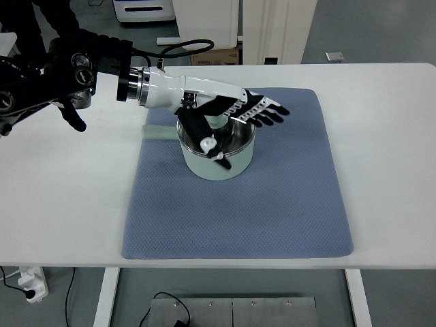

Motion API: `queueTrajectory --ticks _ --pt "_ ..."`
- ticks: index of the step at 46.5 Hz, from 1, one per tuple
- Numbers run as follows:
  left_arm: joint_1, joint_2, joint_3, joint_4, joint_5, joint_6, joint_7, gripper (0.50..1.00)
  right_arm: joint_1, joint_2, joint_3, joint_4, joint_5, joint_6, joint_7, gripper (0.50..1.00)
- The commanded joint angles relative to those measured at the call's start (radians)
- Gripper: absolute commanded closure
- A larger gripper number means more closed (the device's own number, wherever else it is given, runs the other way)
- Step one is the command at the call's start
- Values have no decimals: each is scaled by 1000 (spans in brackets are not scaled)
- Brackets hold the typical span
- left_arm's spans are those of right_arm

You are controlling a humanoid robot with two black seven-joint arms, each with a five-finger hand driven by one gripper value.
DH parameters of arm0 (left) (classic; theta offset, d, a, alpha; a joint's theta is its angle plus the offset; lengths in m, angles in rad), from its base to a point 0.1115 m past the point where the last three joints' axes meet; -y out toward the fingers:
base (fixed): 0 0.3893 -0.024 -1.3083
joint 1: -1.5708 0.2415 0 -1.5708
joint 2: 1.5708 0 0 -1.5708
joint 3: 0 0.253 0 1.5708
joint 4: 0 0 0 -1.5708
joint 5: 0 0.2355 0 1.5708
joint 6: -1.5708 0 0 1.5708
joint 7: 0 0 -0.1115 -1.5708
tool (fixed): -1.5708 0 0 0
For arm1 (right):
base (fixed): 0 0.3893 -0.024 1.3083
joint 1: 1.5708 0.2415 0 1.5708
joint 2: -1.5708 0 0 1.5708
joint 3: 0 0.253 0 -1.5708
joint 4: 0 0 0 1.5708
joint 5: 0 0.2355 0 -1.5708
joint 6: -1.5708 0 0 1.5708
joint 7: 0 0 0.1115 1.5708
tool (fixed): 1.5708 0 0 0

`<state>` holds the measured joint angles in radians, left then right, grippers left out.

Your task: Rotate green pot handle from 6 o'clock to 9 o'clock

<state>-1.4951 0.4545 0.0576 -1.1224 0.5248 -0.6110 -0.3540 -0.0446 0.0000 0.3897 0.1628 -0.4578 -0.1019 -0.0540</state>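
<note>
A pale green pot [219,167] with a steel inside stands on the blue mat [272,204], left of the mat's middle. Its green handle [158,131] points left, at about 9 o'clock, and reaches the mat's left edge. My left hand [238,126] comes in from the left and lies over the pot's mouth. Its fingers [267,110] stretch out flat to the right past the far rim. The thumb [210,145] hangs down at the near rim. The hand holds nothing. It hides part of the pot's inside.
The mat lies on a white table [388,109]. The black upper part of the left arm [61,68] and its cable [184,46] hang over the table's far left corner. A cardboard box [216,57] and white cabinets stand behind the table.
</note>
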Motion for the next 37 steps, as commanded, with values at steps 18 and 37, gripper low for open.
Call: queueTrajectory --ticks 18,37 --pt "136 -68 -48 461 -552 175 0 500 0 0 0 0 1 -1 0 500" --pt "299 -160 -171 610 -758 324 1 500 0 0 0 1 1 -1 0 500"
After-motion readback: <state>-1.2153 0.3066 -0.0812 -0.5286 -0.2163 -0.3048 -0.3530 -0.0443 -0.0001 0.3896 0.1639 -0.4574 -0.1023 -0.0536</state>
